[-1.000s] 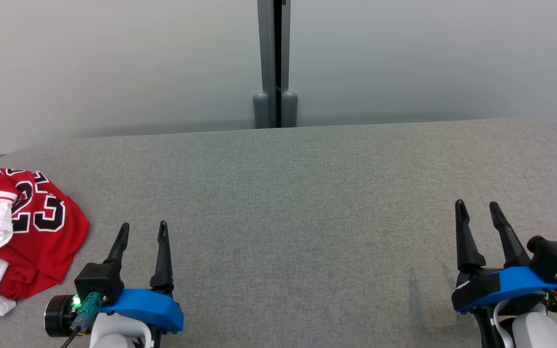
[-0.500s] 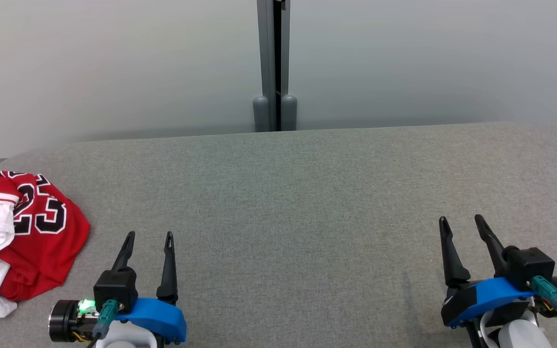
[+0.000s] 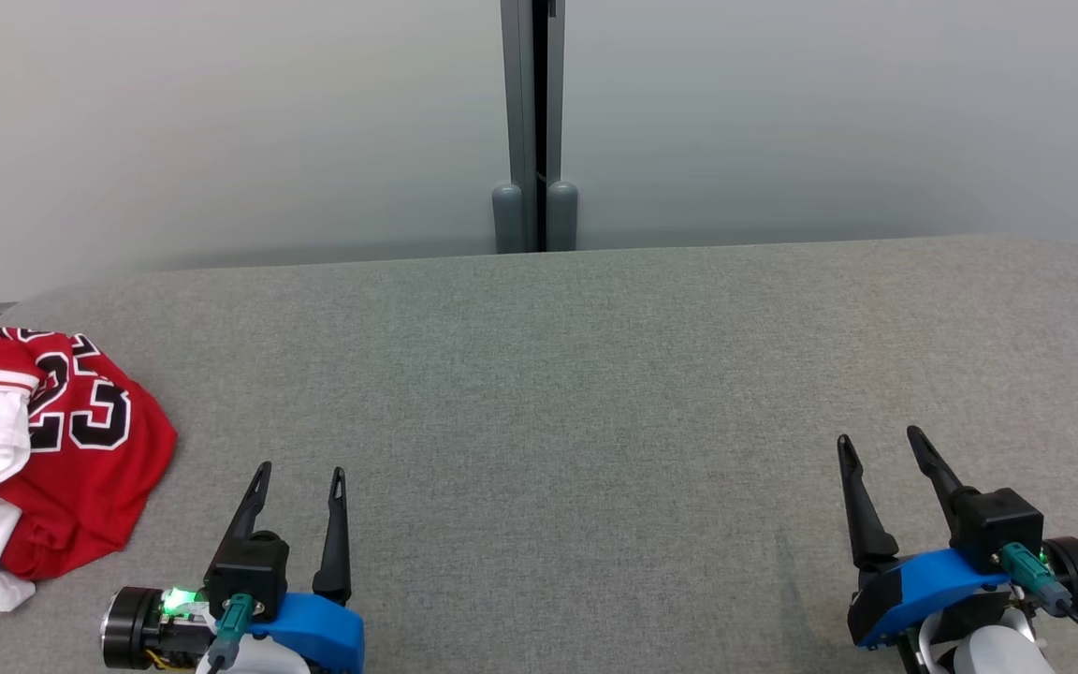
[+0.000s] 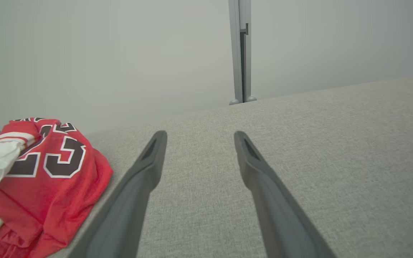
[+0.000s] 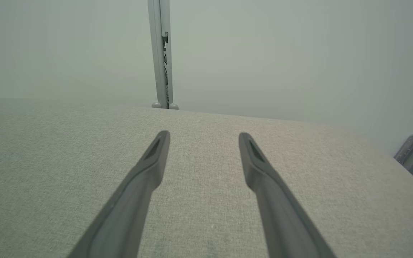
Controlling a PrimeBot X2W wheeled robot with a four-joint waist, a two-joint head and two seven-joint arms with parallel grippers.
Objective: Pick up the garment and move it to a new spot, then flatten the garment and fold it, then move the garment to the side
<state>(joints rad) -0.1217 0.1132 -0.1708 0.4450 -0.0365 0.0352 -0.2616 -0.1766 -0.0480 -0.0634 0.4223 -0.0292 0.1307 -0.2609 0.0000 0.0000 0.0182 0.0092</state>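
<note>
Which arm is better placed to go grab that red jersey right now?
Left. The left gripper is open just beside the crumpled jersey at the left end of the table; the right gripper is far across it.

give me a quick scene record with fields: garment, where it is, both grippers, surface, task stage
garment: red jersey with the number 23 and white fabric, crumpled in a heap
place: far left of the grey table, near its edge
left gripper: open, empty, to the right of the jersey and apart from it
right gripper: open, empty, at the table's right part
background: grey post behind the table
task stage: garment not yet picked up
</note>
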